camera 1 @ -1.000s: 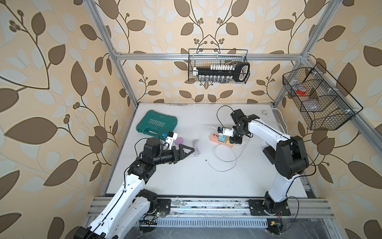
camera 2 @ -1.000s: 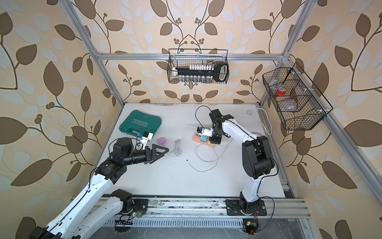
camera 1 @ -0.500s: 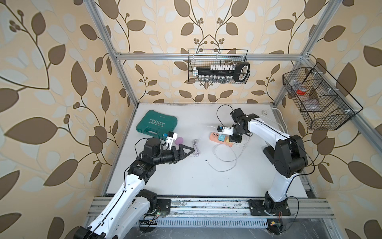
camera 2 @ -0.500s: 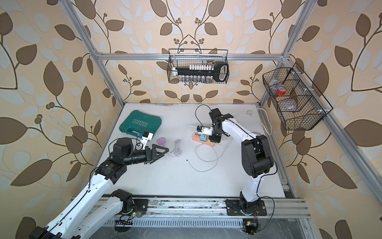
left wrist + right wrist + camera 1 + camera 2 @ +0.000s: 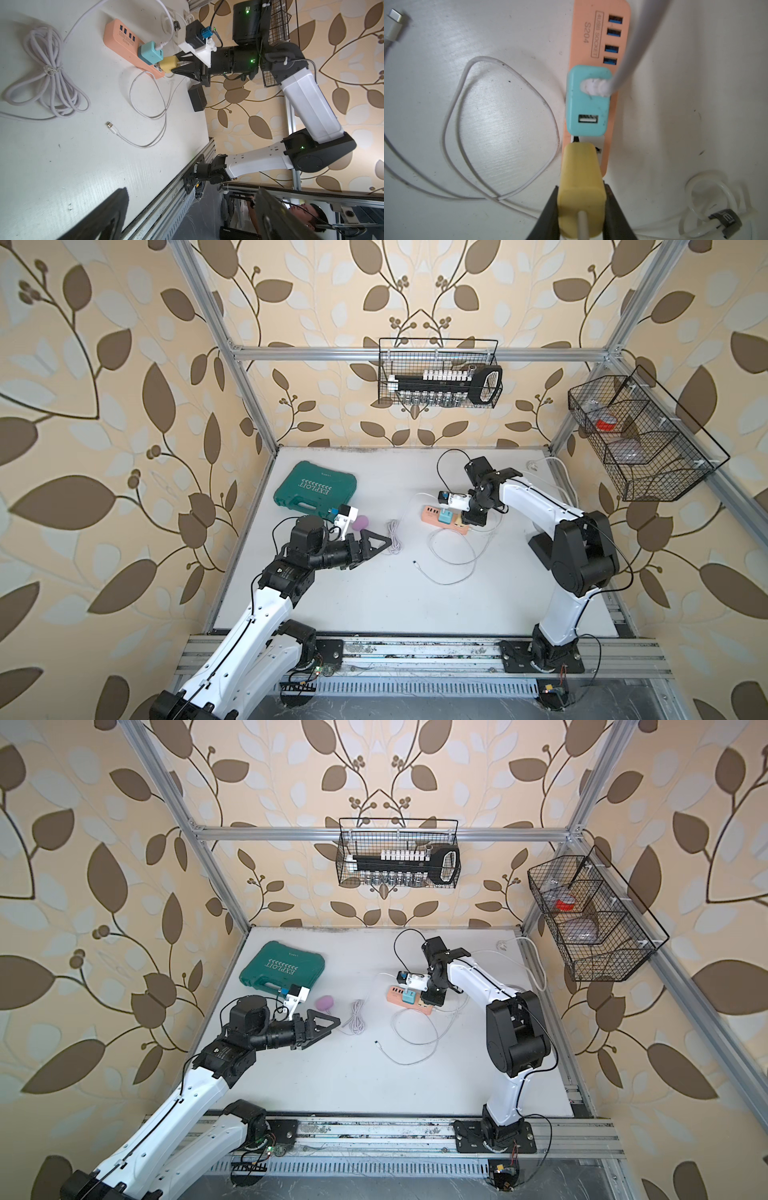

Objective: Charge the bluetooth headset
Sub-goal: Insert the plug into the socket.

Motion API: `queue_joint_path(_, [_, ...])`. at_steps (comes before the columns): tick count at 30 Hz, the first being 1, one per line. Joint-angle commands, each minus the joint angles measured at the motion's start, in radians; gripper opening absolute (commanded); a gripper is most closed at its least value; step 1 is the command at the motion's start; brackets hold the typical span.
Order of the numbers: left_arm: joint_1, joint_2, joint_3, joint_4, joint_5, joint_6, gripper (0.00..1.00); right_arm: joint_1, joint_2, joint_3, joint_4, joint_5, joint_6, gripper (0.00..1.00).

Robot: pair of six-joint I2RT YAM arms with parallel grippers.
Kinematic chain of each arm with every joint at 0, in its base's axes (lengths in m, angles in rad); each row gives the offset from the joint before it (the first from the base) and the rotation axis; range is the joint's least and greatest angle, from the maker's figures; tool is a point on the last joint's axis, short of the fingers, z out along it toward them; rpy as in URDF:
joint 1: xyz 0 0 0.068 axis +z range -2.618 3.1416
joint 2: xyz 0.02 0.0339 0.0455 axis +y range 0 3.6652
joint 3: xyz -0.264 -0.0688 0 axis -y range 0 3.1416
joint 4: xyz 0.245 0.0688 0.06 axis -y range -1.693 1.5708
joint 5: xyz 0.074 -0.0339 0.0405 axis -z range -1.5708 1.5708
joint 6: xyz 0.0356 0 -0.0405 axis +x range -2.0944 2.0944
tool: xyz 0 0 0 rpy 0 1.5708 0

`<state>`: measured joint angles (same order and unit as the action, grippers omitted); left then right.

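The bluetooth headset point(image 5: 360, 522) point(image 5: 325, 1002) is a small purple rounded case lying on the white table. My left gripper point(image 5: 376, 541) point(image 5: 328, 1023) point(image 5: 191, 218) hovers just in front of it, open and empty. My right gripper point(image 5: 581, 207) point(image 5: 471, 516) is shut on a yellow charger plug point(image 5: 580, 182) point(image 5: 169, 63). The plug is tilted against the end socket of an orange power strip point(image 5: 583, 27) point(image 5: 430, 513); I cannot tell whether its prongs are fully in. Its thin white cable loops over the table to a loose connector point(image 5: 394, 16) point(image 5: 415, 563) point(image 5: 109, 125).
A teal adapter point(image 5: 586, 104) with a thick white cord sits in the strip beside the yellow plug. A tied lilac cable coil point(image 5: 392, 535) point(image 5: 49, 70) lies between headset and strip. A green tool case point(image 5: 316, 489) lies at the back left. Wire baskets point(image 5: 440, 373) hang on the walls.
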<state>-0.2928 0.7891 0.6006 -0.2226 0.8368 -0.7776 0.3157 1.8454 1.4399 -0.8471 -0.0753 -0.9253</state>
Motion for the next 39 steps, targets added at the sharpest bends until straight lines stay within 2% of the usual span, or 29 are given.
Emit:
queue_joint_path(1, [0.008,0.038,0.045,-0.060,0.054,0.078,0.97,0.000,0.018,0.011,-0.006,-0.022,-0.011,0.19])
queue_joint_path(6, [0.007,0.077,0.127,-0.247,-0.005,0.185,0.97,0.006,0.010,-0.010,-0.014,-0.037,-0.018,0.19])
queue_joint_path(13, [0.004,0.123,0.198,-0.408,-0.107,0.252,0.96,0.016,0.044,-0.003,-0.026,0.006,-0.025,0.19])
queue_joint_path(16, [0.004,0.119,0.197,-0.412,-0.111,0.254,0.96,0.015,0.053,-0.003,0.002,0.074,-0.016,0.18])
queue_joint_path(21, [0.004,0.129,0.195,-0.416,-0.104,0.257,0.96,0.016,0.054,0.004,0.001,0.104,-0.025,0.19])
queue_joint_path(31, [0.002,0.135,0.191,-0.402,-0.097,0.252,0.96,0.019,0.013,-0.018,-0.049,0.017,-0.039,0.19])
queue_joint_path(39, [0.002,0.133,0.176,-0.390,-0.093,0.245,0.96,0.023,-0.010,-0.021,-0.084,-0.005,-0.041,0.19])
